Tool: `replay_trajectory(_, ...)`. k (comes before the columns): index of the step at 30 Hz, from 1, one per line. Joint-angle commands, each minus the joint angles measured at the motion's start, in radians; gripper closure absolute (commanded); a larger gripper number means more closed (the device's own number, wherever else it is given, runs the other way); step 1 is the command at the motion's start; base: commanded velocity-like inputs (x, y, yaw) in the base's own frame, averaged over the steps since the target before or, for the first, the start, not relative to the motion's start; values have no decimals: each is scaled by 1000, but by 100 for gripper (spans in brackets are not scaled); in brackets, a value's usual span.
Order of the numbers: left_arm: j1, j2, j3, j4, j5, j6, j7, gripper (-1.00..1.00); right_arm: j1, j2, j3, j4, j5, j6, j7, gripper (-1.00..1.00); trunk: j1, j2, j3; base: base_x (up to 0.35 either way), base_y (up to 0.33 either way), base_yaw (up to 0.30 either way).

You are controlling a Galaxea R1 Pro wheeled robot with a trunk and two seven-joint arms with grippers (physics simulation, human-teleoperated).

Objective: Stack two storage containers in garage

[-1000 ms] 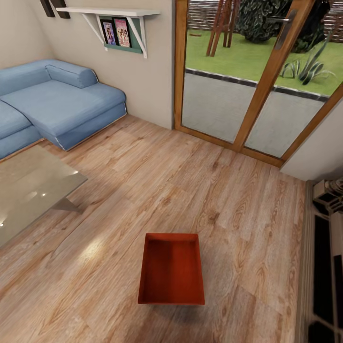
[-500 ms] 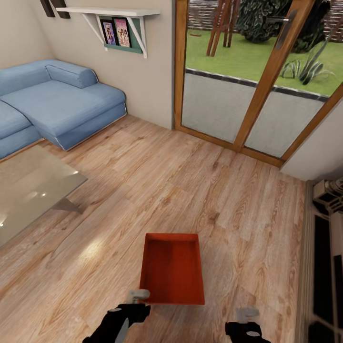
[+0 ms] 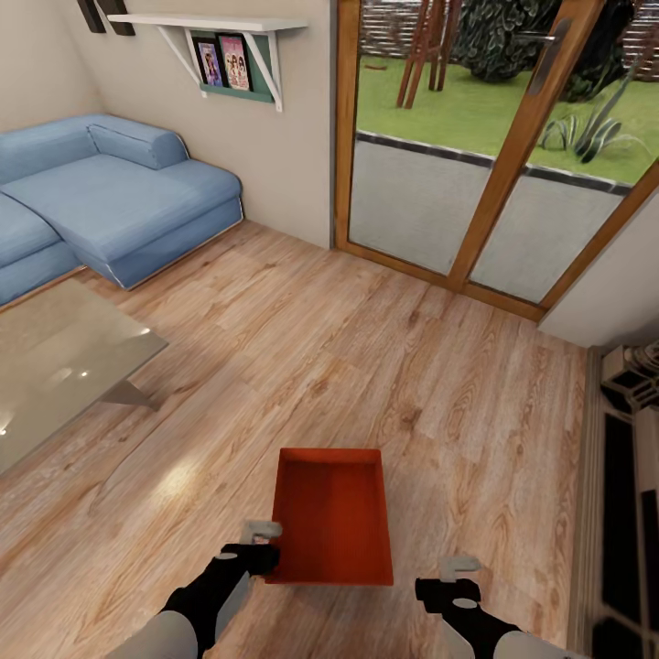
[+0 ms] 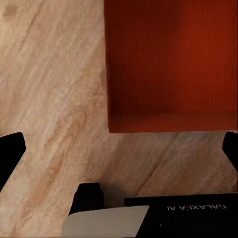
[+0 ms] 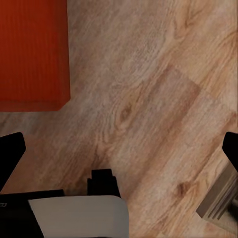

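An orange-red storage container (image 3: 331,517) sits on the living room's wood floor (image 3: 366,366), lower centre. The left tool (image 3: 263,540) and right tool (image 3: 455,577) flank its near end, both open and empty; a level two-sided grip should serve best.
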Motion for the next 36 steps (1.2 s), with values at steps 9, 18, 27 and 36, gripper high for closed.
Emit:
replay_trajectory(9,-2,17,6,-28,-6,5,9,-100,0,6,8,-2,-7,3,-9,-100,0,0,-1,0,0,0)
replay_trajectory(18,-2,18,6,-35,-6,5,18,-100,0,6,14,-3,-3,2,-10,-100,0,0,-1,0,0,0)
replay_trajectory(27,-2,14,6,-32,-7,7,19,-100,-6,2,12,-5,-3,-24,-11,-100,0,0,-1,0,0,0)
replay_trajectory(36,-2,10,6,-34,-8,8,23,-100,-65,6,11,-6,-3,-24,-12,-100,0,0,-1,0,0,0)
